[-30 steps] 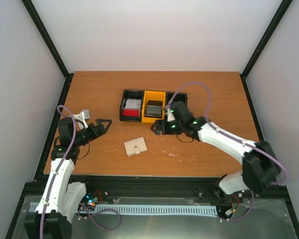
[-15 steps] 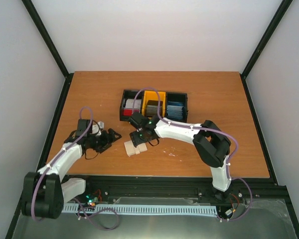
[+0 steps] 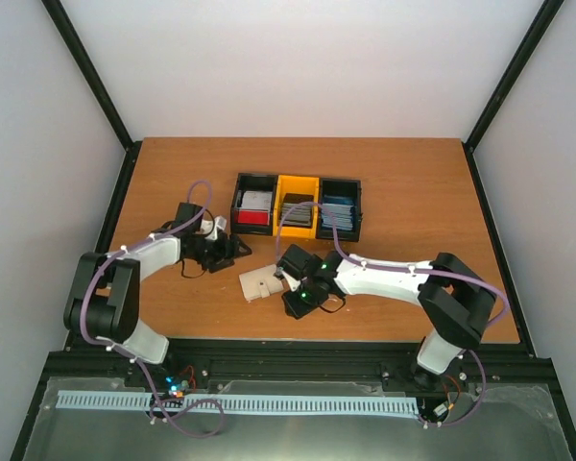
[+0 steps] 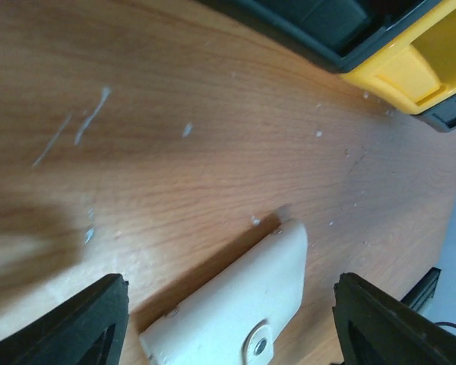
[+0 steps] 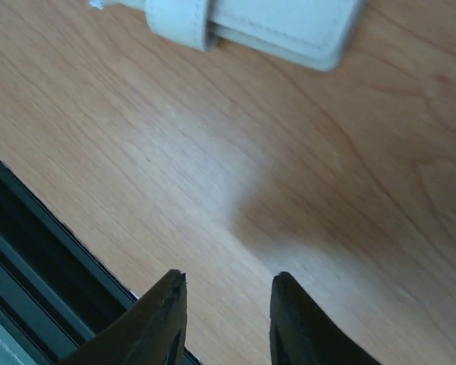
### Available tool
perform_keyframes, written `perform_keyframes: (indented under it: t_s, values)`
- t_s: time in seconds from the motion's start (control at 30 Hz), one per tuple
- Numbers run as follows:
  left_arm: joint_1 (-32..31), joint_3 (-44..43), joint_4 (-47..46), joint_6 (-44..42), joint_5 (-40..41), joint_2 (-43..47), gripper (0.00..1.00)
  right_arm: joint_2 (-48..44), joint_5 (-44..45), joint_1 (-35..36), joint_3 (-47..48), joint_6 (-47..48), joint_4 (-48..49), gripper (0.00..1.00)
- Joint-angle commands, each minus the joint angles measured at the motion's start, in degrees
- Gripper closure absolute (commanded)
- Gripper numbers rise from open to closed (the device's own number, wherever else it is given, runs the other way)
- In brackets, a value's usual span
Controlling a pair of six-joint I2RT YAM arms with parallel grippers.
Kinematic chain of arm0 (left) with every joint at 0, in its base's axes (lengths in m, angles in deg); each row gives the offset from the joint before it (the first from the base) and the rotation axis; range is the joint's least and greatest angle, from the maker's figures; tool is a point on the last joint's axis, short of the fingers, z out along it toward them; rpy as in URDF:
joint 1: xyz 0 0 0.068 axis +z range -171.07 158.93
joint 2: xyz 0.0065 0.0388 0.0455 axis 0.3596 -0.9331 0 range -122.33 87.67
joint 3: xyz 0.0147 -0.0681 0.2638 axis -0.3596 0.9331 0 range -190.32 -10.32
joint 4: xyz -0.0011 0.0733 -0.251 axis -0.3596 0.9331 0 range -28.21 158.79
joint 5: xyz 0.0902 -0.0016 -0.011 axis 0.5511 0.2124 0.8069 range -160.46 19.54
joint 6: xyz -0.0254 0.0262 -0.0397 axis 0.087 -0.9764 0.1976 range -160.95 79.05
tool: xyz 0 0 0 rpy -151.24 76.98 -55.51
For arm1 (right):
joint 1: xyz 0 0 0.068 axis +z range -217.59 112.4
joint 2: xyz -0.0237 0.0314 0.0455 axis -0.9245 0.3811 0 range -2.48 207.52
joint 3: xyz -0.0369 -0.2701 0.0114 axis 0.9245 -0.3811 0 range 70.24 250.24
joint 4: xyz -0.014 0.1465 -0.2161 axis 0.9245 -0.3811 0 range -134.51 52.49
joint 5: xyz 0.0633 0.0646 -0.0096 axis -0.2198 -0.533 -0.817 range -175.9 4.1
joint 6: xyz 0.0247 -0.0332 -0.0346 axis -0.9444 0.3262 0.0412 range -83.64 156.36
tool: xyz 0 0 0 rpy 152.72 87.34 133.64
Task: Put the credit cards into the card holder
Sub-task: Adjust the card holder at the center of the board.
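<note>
Both arms have shifted in the last half second: the right gripper point(image 5: 229, 277) has left the far edge of the wallet point(image 3: 261, 282) and now sits just beside its right side, while the left gripper point(image 4: 232, 280) has moved up the table point(image 3: 413, 192) towards the near left corner of the tray point(image 3: 236, 202). The wallet itself has stayed put, lying flat and folded on the wood, near the tray's front. Left fingers are spread wide, with the wallet's end showing low between them and nothing gripped. Right fingers stand a little apart and empty, pointing at the wallet's tab side. Every card is in the tray: silver-and-red cards point(image 3: 254, 206) in the left compartment, dark grey cards point(image 3: 296, 209) in the yellow middle one, and pale blue cards point(image 3: 338, 209) on the right.
</note>
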Motion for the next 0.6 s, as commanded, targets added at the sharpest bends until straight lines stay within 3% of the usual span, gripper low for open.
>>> perform_keyframes:
  t_s: [0.0, 0.37, 0.57]
  values:
    - [-0.5, -4.2, 0.5, -6.1, -4.5, -3.6, 0.27, 3.4, -4.9, 0.5, 1.2, 2.0, 5.9, 0.72]
    - [-1.3, -2.3, -0.1, -6.7, -7.7, -7.4, 0.33, 12.8, 1.6, 0.2, 7.3, 1.7, 7.3, 0.77]
    - [-6.2, -0.6, 0.2, -4.5, -5.4, -6.6, 0.37, 13.5, 7.3, -1.8, 7.3, -1.1, 7.5, 0.8]
